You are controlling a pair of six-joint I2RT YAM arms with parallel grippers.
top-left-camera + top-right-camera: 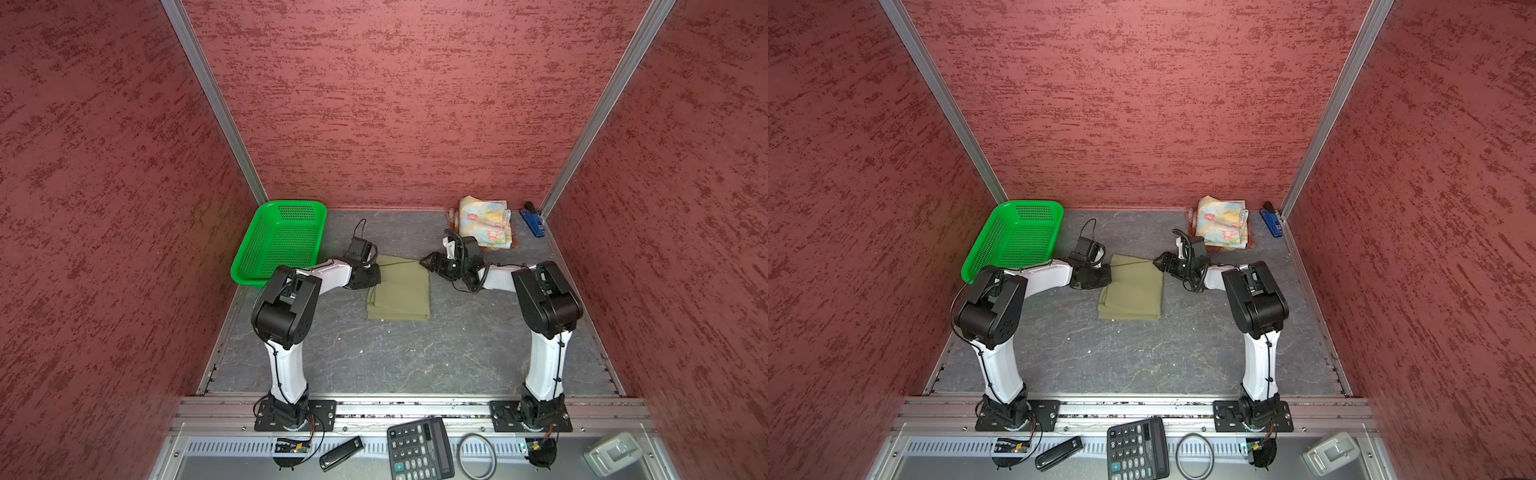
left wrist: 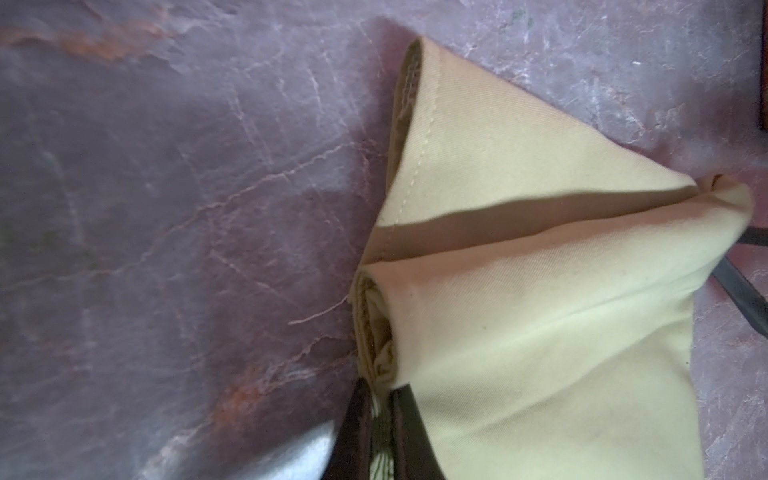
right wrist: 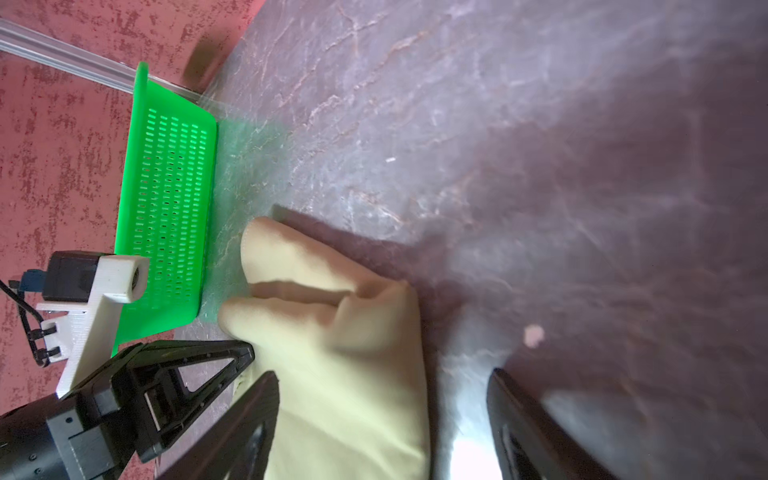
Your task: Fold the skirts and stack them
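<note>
The left gripper [image 2: 380, 390] is pressed together on the olive-khaki skirt [image 1: 399, 291], pinching a bunched edge at its far left corner between the two dark fingers [image 2: 357, 432]. The right gripper [image 3: 380, 374] stands spread wide at the far right corner: the cloth lies between its jaws and against one finger, while the other finger stands clear of it over the grey table [image 1: 374, 361], so nothing is gripped there. This skirt lies near the middle of the table between the two arms, folded into a flat oblong. Its slightly longer side runs from the back wall towards the arm bases, with layered edges at the near end and a loose fold raised at the far end. Three skirts show in all. The floral skirt [image 1: 484, 224] lies folded at the back right on top of the plaid skirt [image 1: 454, 217], of which only a reddish rim peeks out. One green basket [image 1: 253, 249] sits at the back left
</note>
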